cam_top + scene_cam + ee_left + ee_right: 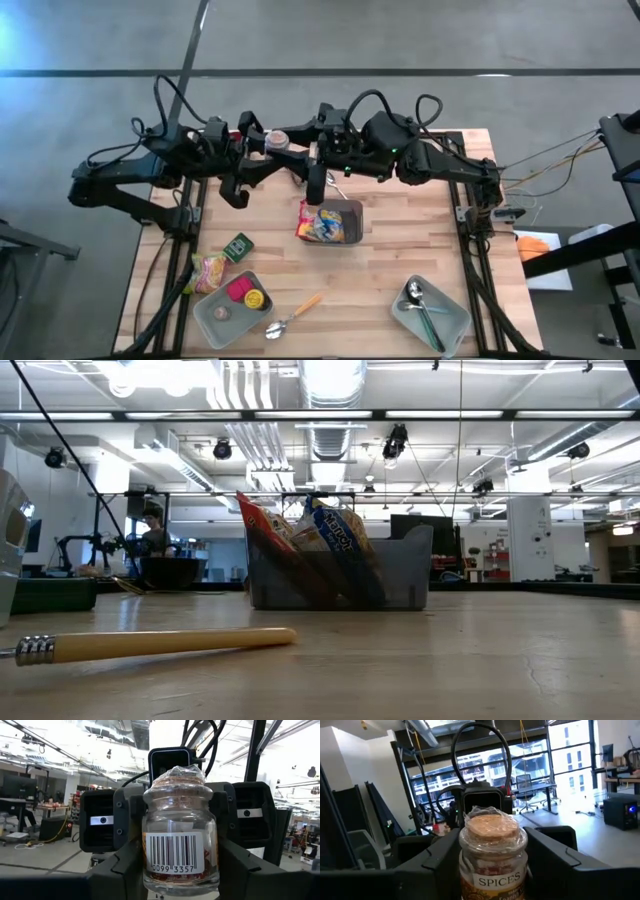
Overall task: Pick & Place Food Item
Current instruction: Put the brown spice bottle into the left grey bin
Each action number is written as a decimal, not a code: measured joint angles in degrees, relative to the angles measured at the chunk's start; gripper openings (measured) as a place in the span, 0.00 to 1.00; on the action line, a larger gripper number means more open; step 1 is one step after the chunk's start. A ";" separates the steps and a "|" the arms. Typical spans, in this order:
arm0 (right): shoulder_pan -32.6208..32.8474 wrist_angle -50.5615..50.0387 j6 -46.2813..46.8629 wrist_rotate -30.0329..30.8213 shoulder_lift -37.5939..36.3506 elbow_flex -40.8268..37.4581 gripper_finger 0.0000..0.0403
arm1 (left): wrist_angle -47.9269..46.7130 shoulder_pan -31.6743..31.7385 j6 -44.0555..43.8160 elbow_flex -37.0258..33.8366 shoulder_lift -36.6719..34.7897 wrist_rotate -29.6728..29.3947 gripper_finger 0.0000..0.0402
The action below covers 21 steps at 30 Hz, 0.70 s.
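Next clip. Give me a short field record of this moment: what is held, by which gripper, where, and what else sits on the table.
held item: spice jar, cork lid, barcode label
left gripper: closed on the spice jar
right gripper: also closed on the spice jar
location: both arms meet above the table's far edge
centre bin: holds snack bags
front-left tray: small items inside
front-right tray: holds spoons
loose: wooden-handled spoon

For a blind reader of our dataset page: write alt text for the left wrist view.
A glass spice jar with a barcode label and cork-coloured top fills the centre, gripped between the left gripper's dark fingers. Directly behind it the right gripper faces the camera, its fingers on either side of the jar, with a bright workshop beyond.
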 joint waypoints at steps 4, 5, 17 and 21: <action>0.04 0.02 -0.54 0.00 0.02 -0.01 0.48 | -0.07 0.01 0.31 0.00 -0.02 -0.01 0.53; 0.02 0.00 -0.39 -0.07 0.02 -0.01 0.48 | -0.12 0.00 0.46 0.00 -0.02 0.26 0.58; 0.07 -0.07 -1.27 -0.52 0.13 -0.05 0.43 | -0.23 0.00 0.66 0.07 0.15 0.20 0.48; 0.07 -0.30 -1.46 -0.79 0.15 -0.09 0.43 | -1.42 0.00 0.66 0.11 0.15 0.17 0.46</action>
